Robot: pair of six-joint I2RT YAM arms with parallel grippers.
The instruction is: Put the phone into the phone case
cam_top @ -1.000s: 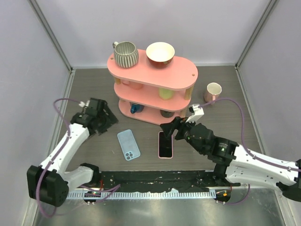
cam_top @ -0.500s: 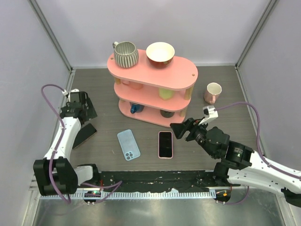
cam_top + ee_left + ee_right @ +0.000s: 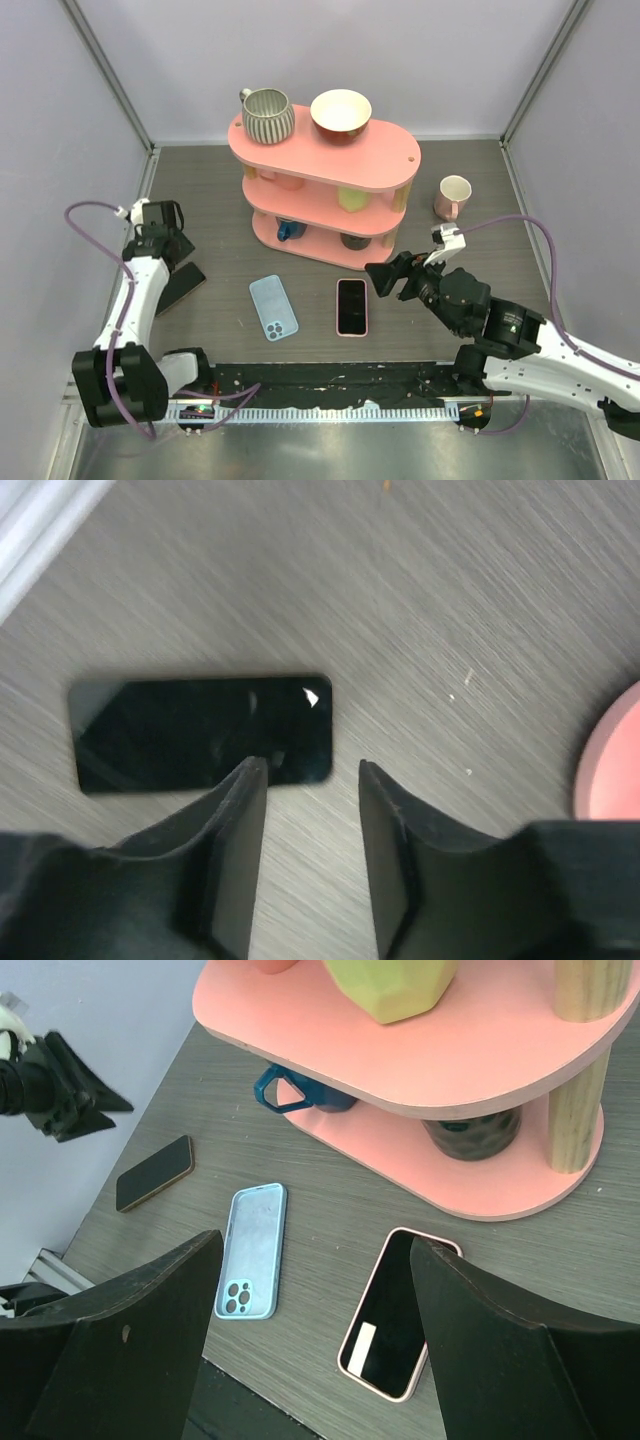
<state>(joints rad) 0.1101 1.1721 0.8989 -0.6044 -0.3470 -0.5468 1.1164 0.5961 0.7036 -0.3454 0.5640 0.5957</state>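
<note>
- Right gripper [image 3: 385, 277] pulls back, jaws wide, empty: black phone [image 3: 351, 306] looks seated in pink phone case [image 3: 351, 334].
- Left gripper [image 3: 310, 770] swings out above a second black phone [image 3: 200, 732], jaws parted, empty.

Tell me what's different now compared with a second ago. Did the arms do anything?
Both arms pulled back. The left end effector swung left, uncovering the black phone; it is open and holds nothing. The right end effector backed off to the right from the pink-rimmed phone and is also open. The blue case and the pink shelf did not move.
</note>
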